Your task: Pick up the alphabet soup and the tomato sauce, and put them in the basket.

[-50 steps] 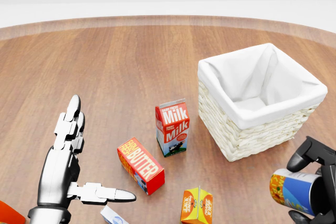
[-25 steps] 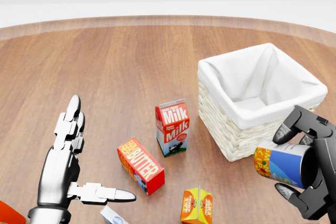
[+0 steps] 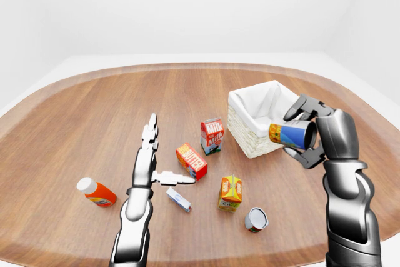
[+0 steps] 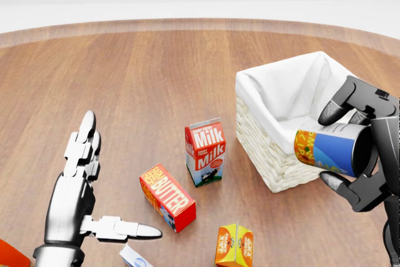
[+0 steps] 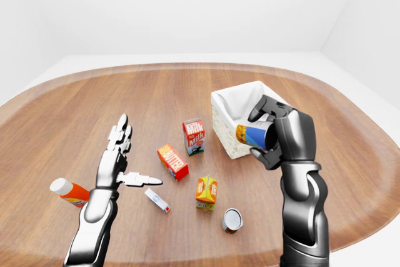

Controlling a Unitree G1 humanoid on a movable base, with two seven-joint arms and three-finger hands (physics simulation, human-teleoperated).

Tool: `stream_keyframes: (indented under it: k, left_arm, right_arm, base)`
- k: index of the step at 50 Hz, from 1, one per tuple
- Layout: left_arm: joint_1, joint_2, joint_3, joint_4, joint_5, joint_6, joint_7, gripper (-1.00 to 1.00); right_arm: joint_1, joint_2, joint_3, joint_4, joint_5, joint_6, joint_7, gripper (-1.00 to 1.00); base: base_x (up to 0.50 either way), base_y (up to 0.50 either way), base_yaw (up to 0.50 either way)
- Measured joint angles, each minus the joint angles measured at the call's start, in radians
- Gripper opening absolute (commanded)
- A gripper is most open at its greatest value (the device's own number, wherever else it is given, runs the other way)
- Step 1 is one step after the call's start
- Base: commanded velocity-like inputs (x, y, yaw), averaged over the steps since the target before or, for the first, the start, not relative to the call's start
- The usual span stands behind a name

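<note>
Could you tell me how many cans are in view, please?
2: one can is held on its side in the right robot hand beside the basket; one lies on the table near the bottom edge.

Two cans here: one (image 4: 328,148) up in the hand, one (image 3: 255,219) on the table. One basket (image 4: 294,154), one milk carton (image 4: 205,152), one butter box (image 4: 167,197), one juice carton (image 3: 230,192), one bottle (image 3: 95,192), one small white packet (image 3: 179,199).
</note>
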Motion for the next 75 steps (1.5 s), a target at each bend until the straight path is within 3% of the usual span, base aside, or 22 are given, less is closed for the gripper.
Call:
stream_keyframes:
  k: [22,41,75]
  left_arm:
    - [0.001,0.0,-0.002,0.003,-0.001,0.0,-0.003,1.0]
    - [0.0,-0.001,-0.004,0.004,0.0,0.0,-0.004,1.0]
    - [-0.006,0.0,0.0,0.006,-0.001,0.0,-0.002,1.0]
  right_arm:
    - [-0.228,-0.088,0.069,0.224,-0.012,0.0,-0.081,-1.0]
    - [-0.446,-0.152,0.131,0.562,-0.068,0.0,-0.185,-1.0]
    - [-0.799,-0.175,0.257,1.236,-0.271,0.0,-0.449,-1.0]
  base:
    - [0.0,0.0,0.0]
    - [0.0,0.0,0.0]
    - [0.0,0.0,0.0]
